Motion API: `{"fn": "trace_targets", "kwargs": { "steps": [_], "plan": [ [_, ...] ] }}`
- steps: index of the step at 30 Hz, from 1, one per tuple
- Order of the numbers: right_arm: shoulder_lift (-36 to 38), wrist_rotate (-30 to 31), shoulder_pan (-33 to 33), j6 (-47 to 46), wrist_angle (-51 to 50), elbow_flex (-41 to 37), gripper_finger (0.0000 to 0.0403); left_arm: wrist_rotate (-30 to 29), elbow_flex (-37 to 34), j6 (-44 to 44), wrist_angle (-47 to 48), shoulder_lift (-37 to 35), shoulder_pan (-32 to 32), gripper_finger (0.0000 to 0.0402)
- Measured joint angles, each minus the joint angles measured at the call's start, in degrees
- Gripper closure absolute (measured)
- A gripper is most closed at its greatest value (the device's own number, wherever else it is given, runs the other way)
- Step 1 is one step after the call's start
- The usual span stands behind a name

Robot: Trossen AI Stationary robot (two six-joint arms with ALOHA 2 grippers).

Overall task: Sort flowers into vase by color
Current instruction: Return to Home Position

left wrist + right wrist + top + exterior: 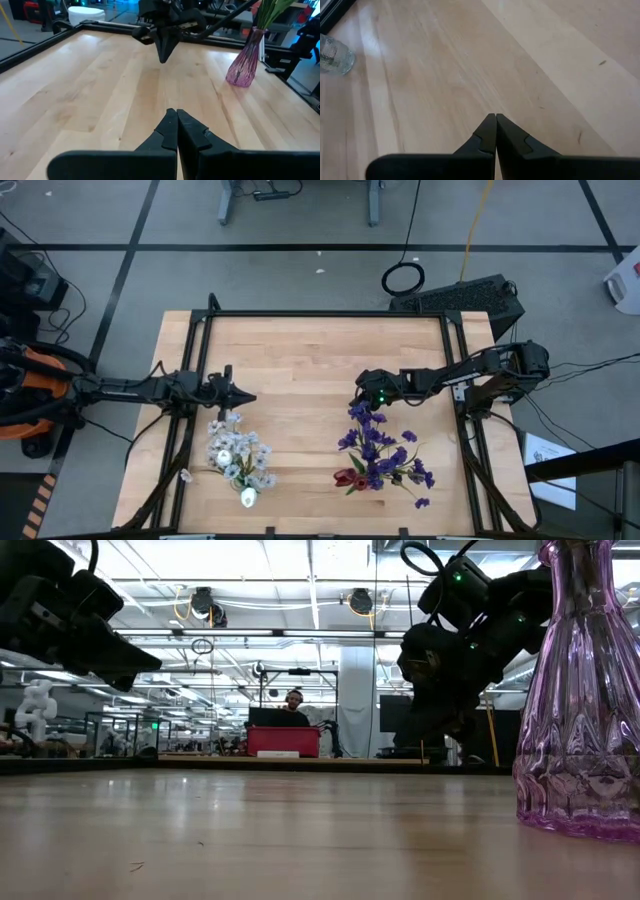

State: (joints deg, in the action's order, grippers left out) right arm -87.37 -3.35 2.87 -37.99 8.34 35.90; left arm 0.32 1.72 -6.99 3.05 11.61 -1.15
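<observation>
A bunch of purple sprigs with a dark red tulip stands by its green stems in a purple glass vase, at the table's near right; the vase also shows in the low view. White and pale-blue blossom clusters with a white tulip stand at the near left, over a clear glass vase. My left gripper is shut and empty, above the table just beyond the white bunch. My right gripper is shut and empty, just beyond the purple bunch.
A small pale blossom reaches out on a stem from the white bunch near the left frame rail. A black frame runs round the table. Bare wood lies between the two grippers and toward the far edge. A person sits far off in the room.
</observation>
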Motion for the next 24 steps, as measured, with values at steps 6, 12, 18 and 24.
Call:
{"fn": "trace_targets", "kwargs": {
  "steps": [6, 12, 18, 24],
  "plan": [
    [0.0, 0.0, 0.0, -0.1, 0.0, 0.0, 0.0403, 0.0, 0.0, -0.2, 0.0, -1.5, 0.0, 0.0402],
    [0.0, 0.0, 0.0, -0.3, 0.0, 0.0, 0.0403, -0.3, 0.0, 0.3, 0.0, -5.1, 0.0, 0.0402],
    [0.0, 0.3, 0.0, -1.8, 0.0, 0.0, 0.0403, -0.5, 0.0, 1.8, 0.0, -7.8, 0.0, 0.0402],
    [0.0, 0.3, 0.0, -1.8, 0.0, 0.0, 0.0403, -0.6, 0.0, 2.9, 0.0, -9.9, 0.0, 0.0401]
  ]
}}
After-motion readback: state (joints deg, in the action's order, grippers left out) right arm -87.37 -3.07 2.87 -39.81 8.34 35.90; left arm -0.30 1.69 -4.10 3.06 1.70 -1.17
